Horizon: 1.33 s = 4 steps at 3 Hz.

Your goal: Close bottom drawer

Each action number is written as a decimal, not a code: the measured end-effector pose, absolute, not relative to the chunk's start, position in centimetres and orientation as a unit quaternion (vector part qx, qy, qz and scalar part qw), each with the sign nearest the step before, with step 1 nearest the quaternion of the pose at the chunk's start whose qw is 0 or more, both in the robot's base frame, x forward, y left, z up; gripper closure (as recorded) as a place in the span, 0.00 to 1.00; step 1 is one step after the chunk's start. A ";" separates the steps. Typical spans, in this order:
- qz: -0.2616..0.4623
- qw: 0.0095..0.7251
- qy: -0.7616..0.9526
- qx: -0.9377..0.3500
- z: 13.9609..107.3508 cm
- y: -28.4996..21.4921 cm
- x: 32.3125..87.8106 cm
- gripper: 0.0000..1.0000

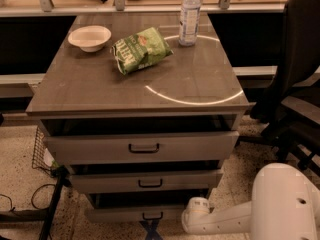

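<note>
The bottom drawer [120, 214] is the lowest of three grey-beige drawers in the cabinet and stands pulled out a little, with a dark gap above its front. Its small dark bar handle [152, 215] faces me. My gripper [151, 229] shows as the white end of my arm, just right of that handle and close against the drawer front. My white arm [225, 219] reaches to it from the lower right.
The top drawer [142, 147] and middle drawer [147, 181] also stand ajar. On the cabinet top [90, 84] are a white bowl [90, 37], a green chip bag [141, 49] and a water bottle [190, 15]. A black office chair [295, 79] stands right; a wire basket [41, 151] and cables lie left.
</note>
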<state>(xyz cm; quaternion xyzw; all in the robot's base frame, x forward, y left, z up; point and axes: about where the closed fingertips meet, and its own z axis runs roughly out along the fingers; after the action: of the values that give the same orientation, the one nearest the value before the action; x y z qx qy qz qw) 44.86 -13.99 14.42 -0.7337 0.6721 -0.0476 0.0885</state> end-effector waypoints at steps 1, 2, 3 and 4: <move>-0.048 0.085 0.673 -0.733 14.1 -14.0 46.9 1.00; -0.047 0.077 0.673 -0.734 13.9 -14.1 48.1 1.00; -0.050 0.076 0.673 -0.734 14.4 -14.3 49.3 1.00; -0.053 0.080 0.674 -0.733 14.8 -14.4 49.8 1.00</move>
<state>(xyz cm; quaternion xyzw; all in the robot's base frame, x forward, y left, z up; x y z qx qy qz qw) 49.82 -14.39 14.84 -0.7328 0.6736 -0.0526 0.0798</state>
